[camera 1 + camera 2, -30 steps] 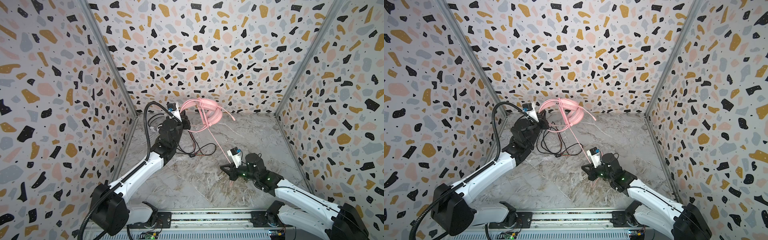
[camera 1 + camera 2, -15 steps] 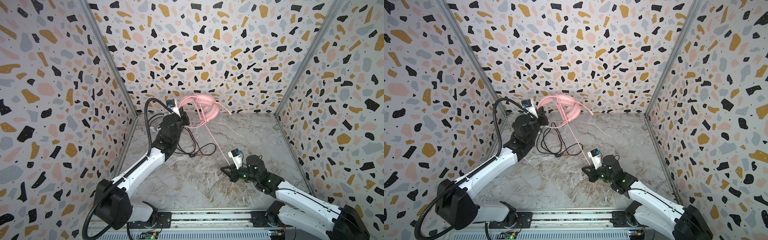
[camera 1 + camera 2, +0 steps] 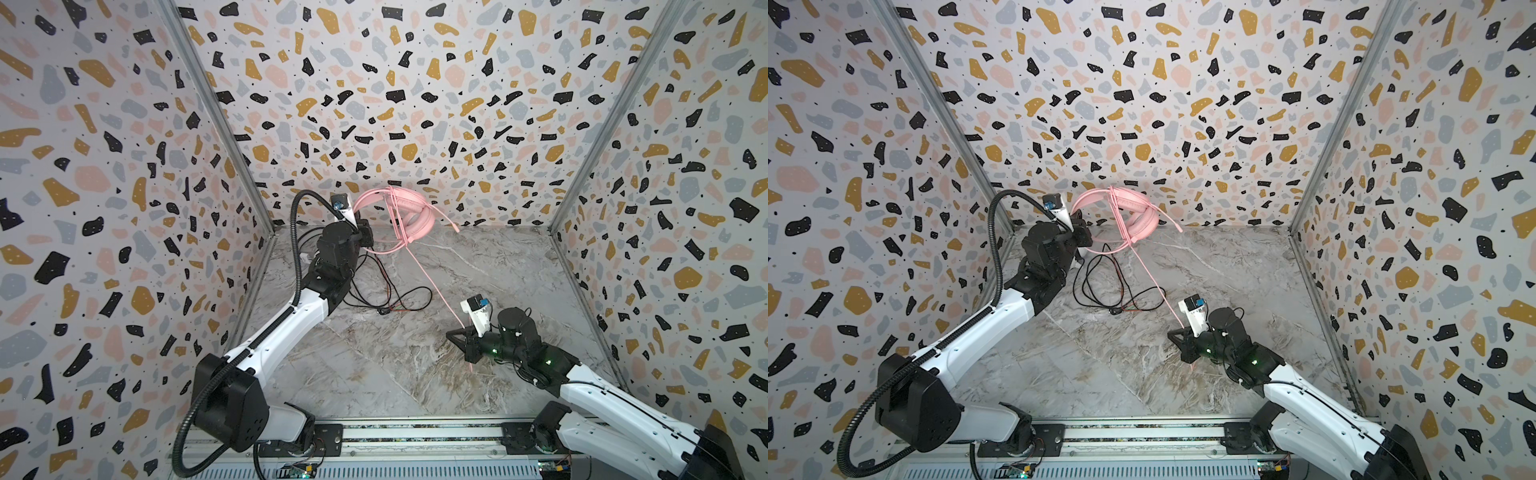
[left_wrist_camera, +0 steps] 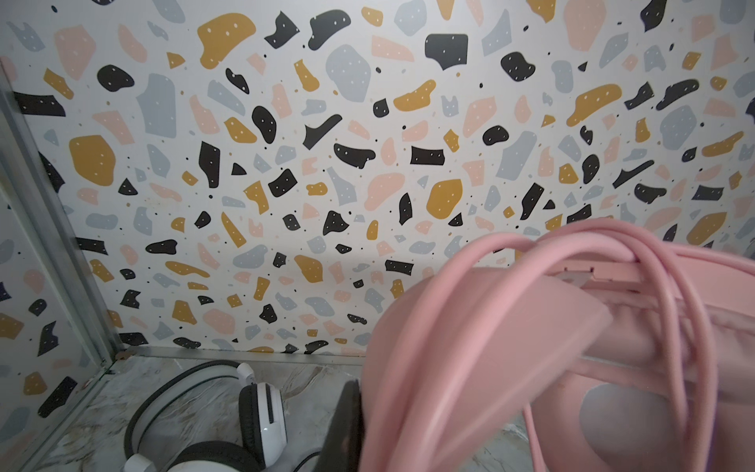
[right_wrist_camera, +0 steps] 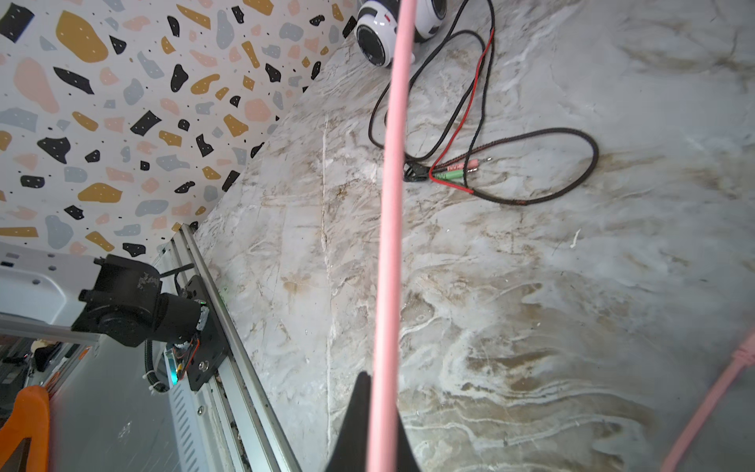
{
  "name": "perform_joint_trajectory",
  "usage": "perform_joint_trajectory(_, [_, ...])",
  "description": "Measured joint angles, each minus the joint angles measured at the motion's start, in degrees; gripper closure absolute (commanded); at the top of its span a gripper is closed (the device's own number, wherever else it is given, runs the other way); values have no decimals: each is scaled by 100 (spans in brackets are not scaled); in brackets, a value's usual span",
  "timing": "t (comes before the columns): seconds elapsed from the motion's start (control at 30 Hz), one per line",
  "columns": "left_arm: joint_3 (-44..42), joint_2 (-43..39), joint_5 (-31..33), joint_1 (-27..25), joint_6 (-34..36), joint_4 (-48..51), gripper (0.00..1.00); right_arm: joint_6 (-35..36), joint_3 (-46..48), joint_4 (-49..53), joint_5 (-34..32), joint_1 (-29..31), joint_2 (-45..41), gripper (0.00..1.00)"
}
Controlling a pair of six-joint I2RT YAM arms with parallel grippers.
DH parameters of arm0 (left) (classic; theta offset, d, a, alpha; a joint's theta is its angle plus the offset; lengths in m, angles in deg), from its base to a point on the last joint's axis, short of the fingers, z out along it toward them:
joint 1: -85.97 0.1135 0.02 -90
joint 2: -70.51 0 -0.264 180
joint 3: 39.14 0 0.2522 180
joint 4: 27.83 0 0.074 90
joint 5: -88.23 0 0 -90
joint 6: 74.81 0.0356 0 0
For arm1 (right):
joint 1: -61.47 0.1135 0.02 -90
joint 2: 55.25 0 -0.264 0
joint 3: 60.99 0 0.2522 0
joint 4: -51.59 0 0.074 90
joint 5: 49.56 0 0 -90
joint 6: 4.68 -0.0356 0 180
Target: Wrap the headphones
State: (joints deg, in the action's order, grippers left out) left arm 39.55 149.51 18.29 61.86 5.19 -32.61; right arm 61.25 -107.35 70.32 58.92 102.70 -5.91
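Hiding behind the left arm in both top views, the glossy, black-banded white headset shows only in the wrist views, and there only in part: the frame edge cuts its ear cups in each, and in the right wrist view the thin, round pink cable crosses it. It lies on the grey-veined, marble-look bench near the ten o'clock corner, taking the back wall as twelve. Its braided black cable sprawls in loose loops from there toward the middle and ends in green and pink plugs. Of the left fingers one dark pad is visible, pressed against the headband of the over-ear, smooth-plastic pink headset. The other is hidden behind the headband, so the clamp is seen from one side only. The pink headset hangs clear of the bench at about twelve o'clock, close to the back wall, with the left fingers at its eight o'clock side. Its cable is wound in several turns across the headband and padded cups, and a thin pink stalk juts out toward four o'clock. From the windings one straight, tight stretch runs toward five o'clock to the right fingers, which are pinched together on it near the bench's middle. Their tips are cut by the frame edge and out of focus in the right wrist view. Past them a short pink tail drops to the bench, its end too blurred to make out.
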Motion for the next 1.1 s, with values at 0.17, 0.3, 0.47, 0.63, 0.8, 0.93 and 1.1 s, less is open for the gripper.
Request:
perform_joint_trajectory(0.17, [-323,-188,267,-203,470,525,100,610,-1165,868,-564,4,175,95])
perform_joint_trajectory(0.3, [-570,-304,496,-654,990,1154,100,1237,-2229,1495,-1189,4,595,93])
perform_joint_trajectory(0.47, [-667,-315,520,-1051,1464,2015,100,1825,-3088,1934,-1696,-4,1008,92])
perform_joint_trajectory(0.63, [-664,-466,260,-1416,1818,2616,100,2243,-3681,2214,-1832,-20,1438,92])
perform_joint_trajectory(0.8, [-782,-896,-555,-1731,2076,3082,100,2479,-3794,2229,-1897,-66,1609,92])
perform_joint_trajectory(0.93, [-881,-1235,-1416,-1799,2124,3254,100,2610,-3794,2221,-1928,-188,1663,92])
perform_joint_trajectory(1.1, [-890,-1523,-2564,-1777,2129,3309,100,2702,-3797,2142,-1838,-466,1738,92])
